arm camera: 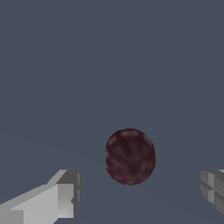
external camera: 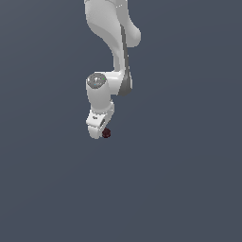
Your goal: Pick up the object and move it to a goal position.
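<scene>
The white, smooth-shelled robot arm (external camera: 111, 42) reaches down from the top centre of the exterior view, its white two-fingered gripper (external camera: 100, 131) ending just left of centre; the small dark red, mottled, roundish object (external camera: 106, 133) sits at the gripper's lower right tip, touching or nearly touching it, though that view is too small to say which. In the wrist view the object (arm camera: 130, 156) lies a little below centre, between the two pale grey fingertips (arm camera: 65, 194); one shows at the lower left and the other at the lower right edge; the jaws stand wide apart, with clear gaps on both sides of the lump, so nothing is clamped. This placing looks like a straddle made ready for closing; the lift and carry are not yet done. The surface (external camera: 189, 189) is a flat, plain slate-blue plane filling both frames; no goal marker, wall or other furnishing shows.
</scene>
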Controlling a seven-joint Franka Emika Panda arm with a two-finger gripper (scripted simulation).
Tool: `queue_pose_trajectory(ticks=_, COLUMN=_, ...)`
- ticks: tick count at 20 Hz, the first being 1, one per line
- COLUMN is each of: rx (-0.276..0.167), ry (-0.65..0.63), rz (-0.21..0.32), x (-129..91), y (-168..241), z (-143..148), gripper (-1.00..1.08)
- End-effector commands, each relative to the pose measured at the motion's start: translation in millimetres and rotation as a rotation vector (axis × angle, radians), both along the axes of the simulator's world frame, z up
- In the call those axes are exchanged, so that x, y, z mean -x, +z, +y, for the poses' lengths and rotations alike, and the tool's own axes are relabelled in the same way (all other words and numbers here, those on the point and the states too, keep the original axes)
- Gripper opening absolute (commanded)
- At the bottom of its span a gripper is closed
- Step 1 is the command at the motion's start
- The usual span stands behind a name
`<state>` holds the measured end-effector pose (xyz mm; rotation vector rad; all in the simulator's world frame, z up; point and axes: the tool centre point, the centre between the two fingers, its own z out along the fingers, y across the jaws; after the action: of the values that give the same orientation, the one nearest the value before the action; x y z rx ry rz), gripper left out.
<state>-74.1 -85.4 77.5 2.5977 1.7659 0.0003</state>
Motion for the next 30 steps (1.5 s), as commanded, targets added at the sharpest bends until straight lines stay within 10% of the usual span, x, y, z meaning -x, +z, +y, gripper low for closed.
queue_pose_trajectory(ticks=1, rx=0.0, ry=0.001, rz=0.001, x=0, y=-4, z=0, gripper=1.0)
queue_pose_trajectory(ticks=15, rx=0.0, ry=0.005, rz=0.0, x=1, y=-49, z=0, gripper=1.0)
queue_pose_trajectory(ticks=16, rx=0.0, ry=0.005, rz=0.0, x=1, y=-49, z=0, gripper=-1.0)
queue_pose_trajectory(ticks=30, rx=0.0, ry=0.004, rz=-0.001, x=0, y=-45, z=4, gripper=-1.0)
